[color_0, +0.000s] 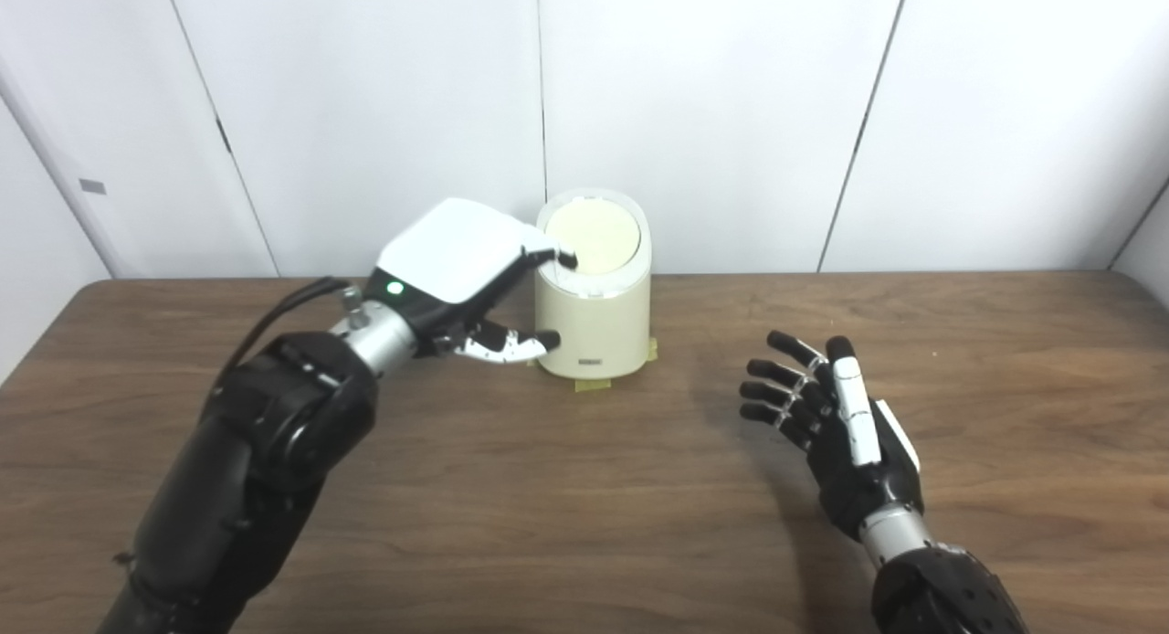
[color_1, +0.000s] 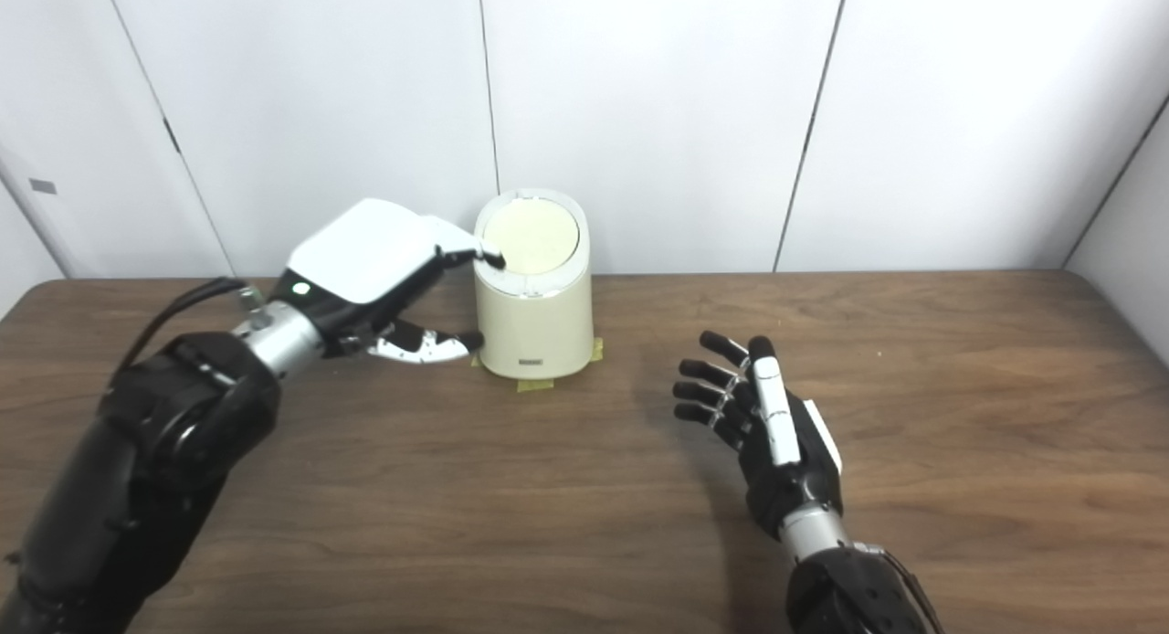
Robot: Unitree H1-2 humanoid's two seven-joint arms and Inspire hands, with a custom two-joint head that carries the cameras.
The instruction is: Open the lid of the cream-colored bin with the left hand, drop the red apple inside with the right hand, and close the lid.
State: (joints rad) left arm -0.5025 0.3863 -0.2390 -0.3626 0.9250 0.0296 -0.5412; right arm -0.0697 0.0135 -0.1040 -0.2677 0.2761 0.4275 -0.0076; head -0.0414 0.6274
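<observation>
- Now you are looking at the wooden table (color_0: 584, 524), which is stretching under both hands, with white wall panels (color_0: 731, 113) standing beyond the fingertips.
- Your left hand (color_0: 461, 273) is reaching in against the cream-colored bin (color_0: 598, 328): its fingers (color_0: 548, 253) are lying over the near-left rim at the edge of the lid, and its thumb (color_0: 511, 344) is pressing at the bin's side lower down, so the hand is bracketing the wall rather than closing around anything.
- Your right hand (color_0: 836, 428) is hovering empty over the table, palm turned inward, fingers (color_0: 776, 392) spread apart and lightly curled, well apart from the bin.
- That bin is standing upright just past the left fingertips, near the wall, with tape tabs (color_0: 594, 385) showing at its base.
- Its round lid (color_0: 594, 237) is sitting flat and closed.
- You are seeing no red apple in either view, so I cannot tell where it is.
</observation>
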